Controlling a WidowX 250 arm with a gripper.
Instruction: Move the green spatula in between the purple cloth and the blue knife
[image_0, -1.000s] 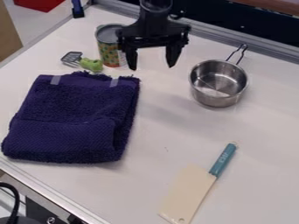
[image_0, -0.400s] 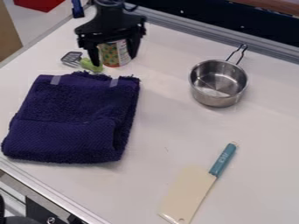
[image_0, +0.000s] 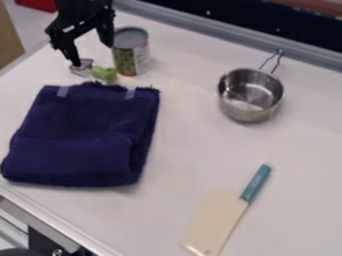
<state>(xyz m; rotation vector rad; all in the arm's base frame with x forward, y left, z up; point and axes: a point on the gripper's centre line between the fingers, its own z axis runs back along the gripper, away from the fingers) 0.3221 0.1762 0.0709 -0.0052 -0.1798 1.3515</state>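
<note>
Gripper (image_0: 92, 54) swung toward 10 o'clock, past the can (image_0: 131, 51), fingers spread. Green spatula (image_0: 104, 74) unheld at purple cloth's (image_0: 83, 135) 12 o'clock. We're likely near grasping; then carry toward 5 o'clock, left of blue-handled knife (image_0: 256, 183).

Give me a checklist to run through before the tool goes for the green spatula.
1. Tool open: ok, its fingers are spread.
2. Tool lined up with the spatula: cannot tell; one fingertip shows over its metal head, but the height is unclear.
3. Spatula's handle free of the purple cloth: cannot tell; it lies right by the cloth's far edge.
4. Can out of the tool's way: not ok, it stands close beside the handle.
5. Cloth and blue-handled knife apart, with a gap for the spatula: ok.
</note>
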